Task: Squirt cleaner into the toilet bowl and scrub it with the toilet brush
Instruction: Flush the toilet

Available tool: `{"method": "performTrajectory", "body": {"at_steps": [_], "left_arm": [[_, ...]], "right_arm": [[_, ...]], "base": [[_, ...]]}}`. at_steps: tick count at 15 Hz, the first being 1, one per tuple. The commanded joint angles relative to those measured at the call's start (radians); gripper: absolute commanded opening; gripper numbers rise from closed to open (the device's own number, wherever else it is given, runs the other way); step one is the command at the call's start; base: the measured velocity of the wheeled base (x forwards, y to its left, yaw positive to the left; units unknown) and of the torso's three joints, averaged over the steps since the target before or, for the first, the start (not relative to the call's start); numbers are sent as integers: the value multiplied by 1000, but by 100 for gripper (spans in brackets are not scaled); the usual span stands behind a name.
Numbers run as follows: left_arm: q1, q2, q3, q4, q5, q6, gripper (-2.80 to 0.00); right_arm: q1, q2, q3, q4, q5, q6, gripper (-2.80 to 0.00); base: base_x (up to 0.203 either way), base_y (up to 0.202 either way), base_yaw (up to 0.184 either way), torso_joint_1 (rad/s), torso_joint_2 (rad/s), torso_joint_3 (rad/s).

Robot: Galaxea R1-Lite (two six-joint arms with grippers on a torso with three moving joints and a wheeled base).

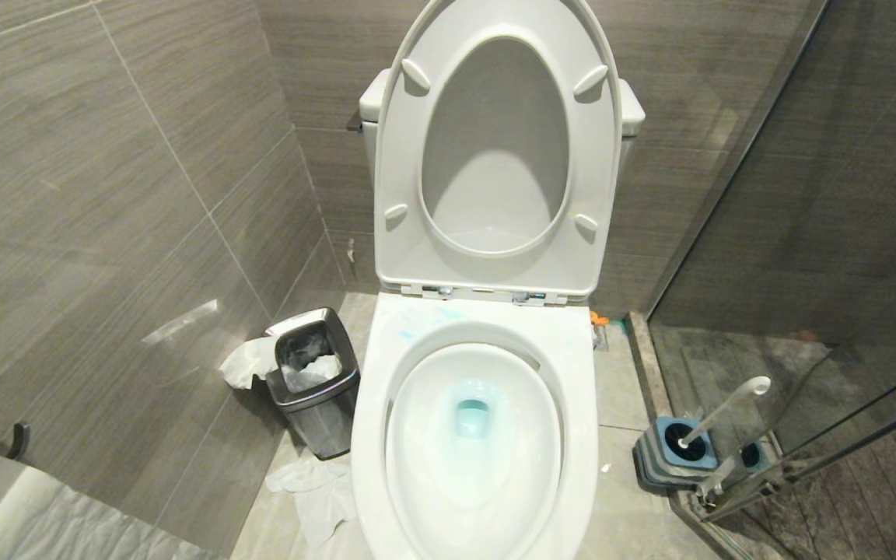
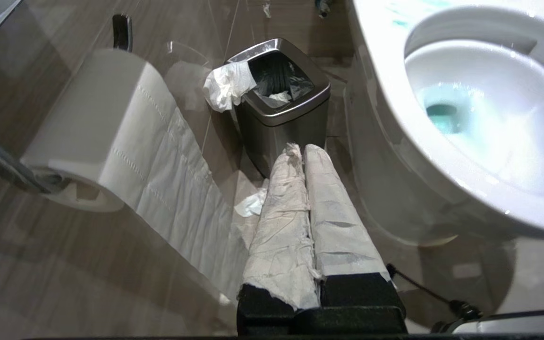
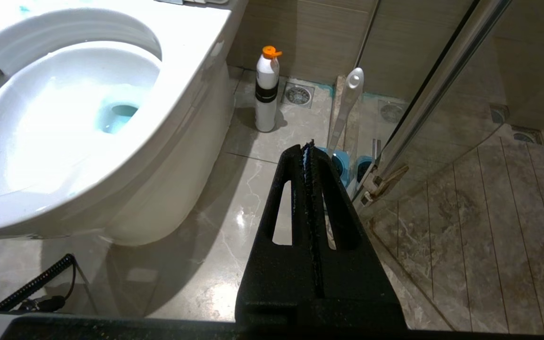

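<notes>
1. The toilet brush [image 1: 716, 414] stands in its holder [image 1: 670, 459] on the floor right of the toilet bowl [image 1: 370, 435], against the glass door [image 3: 442, 89]; a reach risks striking glass.
2. Right gripper [image 3: 310, 151] hangs closed and empty; left gripper [image 2: 302, 153], paper-wrapped, also closed, could slip.
3. Cleaner [image 1: 473, 412] tints the water; scrubbing may splash.

L gripper [image 2: 303, 150] paper-wrapped, R gripper [image 3: 308, 147] black, slotted
</notes>
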Motion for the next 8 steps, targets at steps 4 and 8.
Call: {"method": "performTrajectory", "body": {"at_steps": [4,8], "left_arm": [[0,11,-92,8,-70,63,-280],[-1,183,-291,13,-89,64,-280]], "right_arm": [[0,2,0,0,0,0,-280],[0,2,-1,0,0,0,-280]], "base": [[0,0,0,0,0,0],[0,0,0,0,0,0]]}}
